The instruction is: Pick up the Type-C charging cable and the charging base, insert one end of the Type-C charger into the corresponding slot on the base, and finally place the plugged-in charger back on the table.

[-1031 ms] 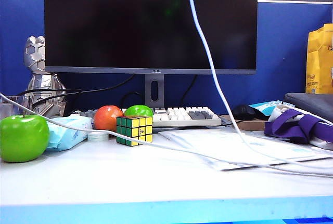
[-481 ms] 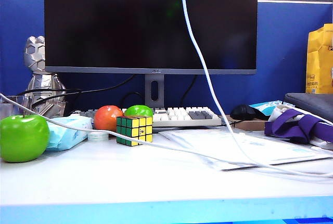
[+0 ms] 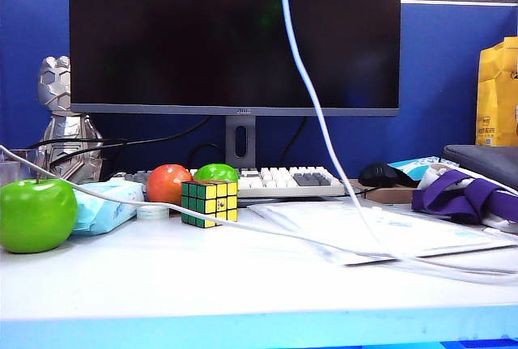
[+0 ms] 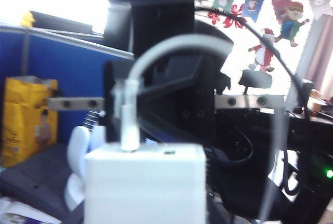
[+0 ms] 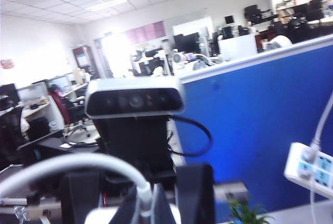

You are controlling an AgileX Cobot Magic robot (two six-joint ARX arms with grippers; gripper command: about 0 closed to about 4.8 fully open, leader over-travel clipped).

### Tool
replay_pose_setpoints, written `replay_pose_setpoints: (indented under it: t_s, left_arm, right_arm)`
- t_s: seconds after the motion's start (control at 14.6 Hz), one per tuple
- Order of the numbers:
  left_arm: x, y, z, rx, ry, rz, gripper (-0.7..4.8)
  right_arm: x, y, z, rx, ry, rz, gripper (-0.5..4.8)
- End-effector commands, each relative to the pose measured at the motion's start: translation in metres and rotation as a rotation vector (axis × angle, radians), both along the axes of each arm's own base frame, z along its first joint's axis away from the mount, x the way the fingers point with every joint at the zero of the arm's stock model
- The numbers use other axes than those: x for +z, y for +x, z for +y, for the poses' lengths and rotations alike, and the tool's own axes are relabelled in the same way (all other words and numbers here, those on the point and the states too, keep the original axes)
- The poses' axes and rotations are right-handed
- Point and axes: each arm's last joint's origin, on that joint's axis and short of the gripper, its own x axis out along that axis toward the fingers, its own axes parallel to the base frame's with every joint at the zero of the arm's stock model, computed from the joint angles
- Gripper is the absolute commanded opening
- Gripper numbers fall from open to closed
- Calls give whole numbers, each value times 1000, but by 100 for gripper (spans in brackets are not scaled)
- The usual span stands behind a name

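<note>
Cable (image 4: 156,57) plugged into white glossy base (image 4: 144,185), left pincer pinching base; right pincer (image 5: 151,203) pressed together.

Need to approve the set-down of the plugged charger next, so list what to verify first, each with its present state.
1. Plug seated: ok. The Type-C charging cable stands plugged into the charging base.
2. Grip on base: ok. The left claw has a finger on each side of it, above the table.
3. Right claw clear of the cable: cannot tell. It is shut, close beside the plug.
4. Landing spot: ok. The table is bare in front of the puzzle cube.
5. Cable run: ok. It hangs loose from above and trails across the table.
</note>
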Motion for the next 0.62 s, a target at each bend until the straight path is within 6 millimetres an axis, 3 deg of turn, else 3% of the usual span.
replay_pose_setpoints:
  t_s: [0.07,0.34,0.62]
  left_arm:
    - [31,-17,16,72,-163,-211,-5]
    - [30,-16,15,71,-157,-203,-6]
    - [28,-15,14,70,-142,-181,-5]
  right_arm:
    - [-18,5,-4,38,-98,106,-5]
    - [-18,4,-2,48,-100,109,-5]
    - [-20,-7,15,120,-113,119,-5]
